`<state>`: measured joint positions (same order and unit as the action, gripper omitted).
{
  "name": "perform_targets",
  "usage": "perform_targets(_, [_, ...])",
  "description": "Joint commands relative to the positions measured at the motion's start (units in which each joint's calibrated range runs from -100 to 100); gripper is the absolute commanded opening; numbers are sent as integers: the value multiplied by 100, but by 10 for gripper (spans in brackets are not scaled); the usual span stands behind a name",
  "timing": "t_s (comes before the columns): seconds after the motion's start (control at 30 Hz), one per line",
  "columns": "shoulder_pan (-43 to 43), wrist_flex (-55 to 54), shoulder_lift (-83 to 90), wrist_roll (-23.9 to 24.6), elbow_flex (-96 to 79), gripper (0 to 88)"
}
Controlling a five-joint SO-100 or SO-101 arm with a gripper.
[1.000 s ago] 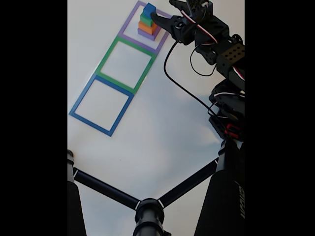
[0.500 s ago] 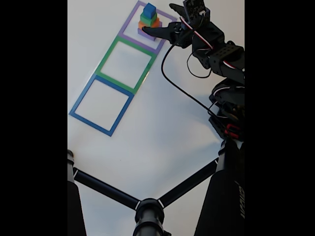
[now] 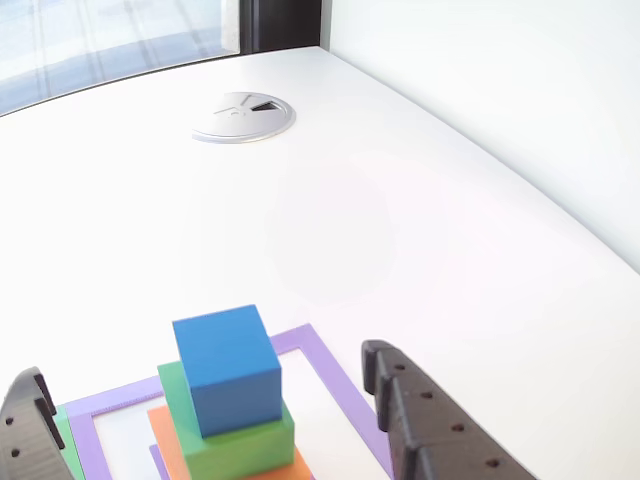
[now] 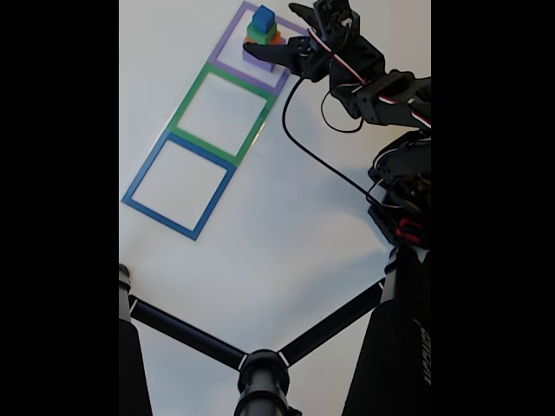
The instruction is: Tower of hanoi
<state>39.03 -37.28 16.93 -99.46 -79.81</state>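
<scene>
A bright white table (image 3: 420, 200) is stretching out under me, with a round silver cable cover (image 3: 243, 117) set into it near the far edge. In the fixed view, three square outlines are lying in a row: a blue frame (image 4: 179, 185) closest to the tripod, a green frame (image 4: 222, 113) in the middle, both holding nothing, and a purple frame (image 4: 260, 48) at the far end. Inside that purple frame the stack is standing: a blue cube (image 3: 228, 368) on a green block (image 3: 245, 445), on an orange block (image 3: 165, 440), with a purple piece (image 4: 257, 60) at the bottom.

I am holding my gripper (image 3: 205, 400) spread wide, one finger on either side of the stack, touching nothing that I can see. I am judging this to be the first step, reaching for the blue cube. Next I should be lining up at its height and squeezing only that cube, leaving the green block undisturbed.
</scene>
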Motion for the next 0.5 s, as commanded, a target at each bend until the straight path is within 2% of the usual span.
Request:
perform_targets(0.0, [-154, -345, -364, -54, 563, 359])
perform_targets(0.47, [-442, -677, -1010, -54, 827, 301])
